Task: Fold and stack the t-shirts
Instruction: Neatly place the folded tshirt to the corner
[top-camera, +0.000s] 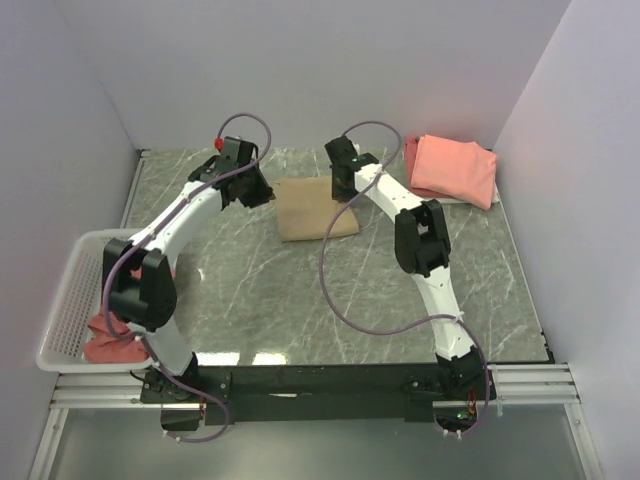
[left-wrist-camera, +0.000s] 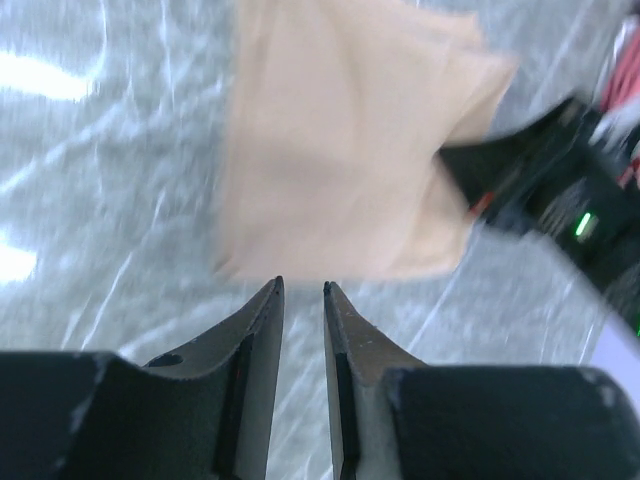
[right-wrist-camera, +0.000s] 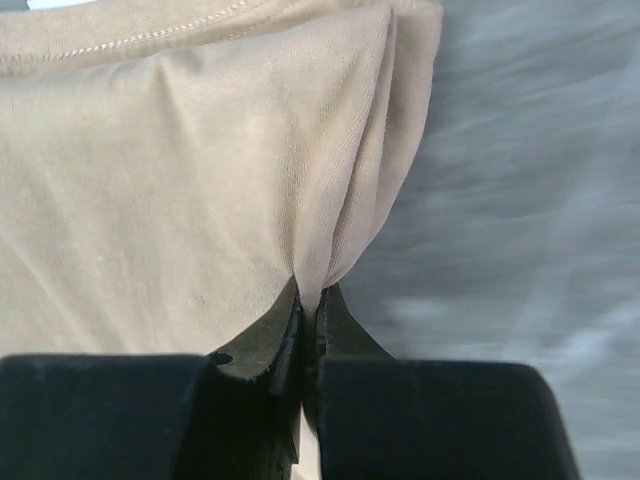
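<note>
A tan t-shirt (top-camera: 315, 208) lies folded on the marble table at centre back. My right gripper (top-camera: 345, 188) is at its right edge, shut on a pinched fold of the tan cloth (right-wrist-camera: 340, 200), with the fingertips (right-wrist-camera: 308, 300) closed on the fabric. My left gripper (top-camera: 262, 195) is just off the shirt's left edge, its jaws a narrow gap apart and empty (left-wrist-camera: 300, 288), over bare table with the tan shirt (left-wrist-camera: 340, 150) just ahead. A folded pink t-shirt (top-camera: 455, 170) lies at the back right.
A white basket (top-camera: 70, 300) stands at the left table edge, with a crumpled pink-red garment (top-camera: 110, 335) in its near end. Grey walls close in the back and sides. The right arm's dark wrist (left-wrist-camera: 540, 190) shows past the shirt in the left wrist view.
</note>
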